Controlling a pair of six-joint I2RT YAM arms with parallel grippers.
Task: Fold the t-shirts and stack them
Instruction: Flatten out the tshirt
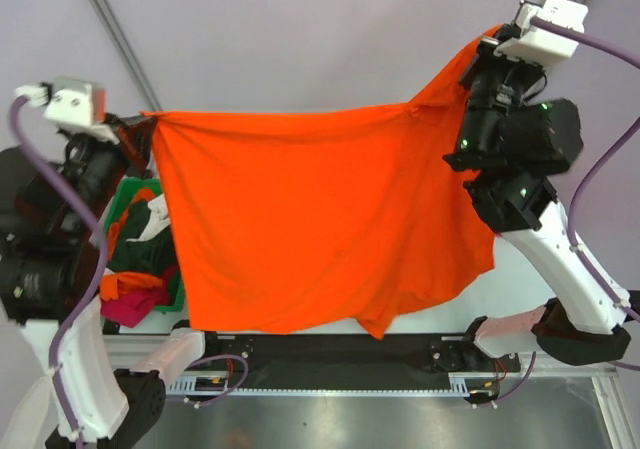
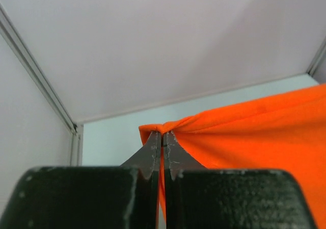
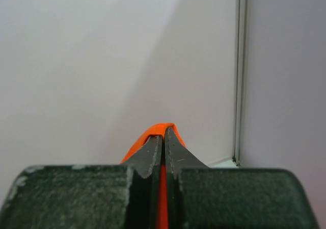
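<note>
A bright orange t-shirt [image 1: 310,219] hangs spread in the air between both arms, its lower edge near the table's front. My left gripper [image 1: 140,127] is shut on the shirt's upper left corner; in the left wrist view the orange cloth [image 2: 244,132] bunches over the gripper [image 2: 163,134] and stretches away to the right. My right gripper [image 1: 485,49] is raised higher at the upper right, shut on the other corner; in the right wrist view a fold of orange cloth [image 3: 153,132] wraps over the gripper [image 3: 163,132].
A green bin [image 1: 125,194] at the left, partly behind the hanging shirt, holds several crumpled t-shirts, among them a magenta-red one [image 1: 130,309], an orange one [image 1: 135,281] and a cream one [image 1: 155,224]. Pale walls stand behind and to the sides.
</note>
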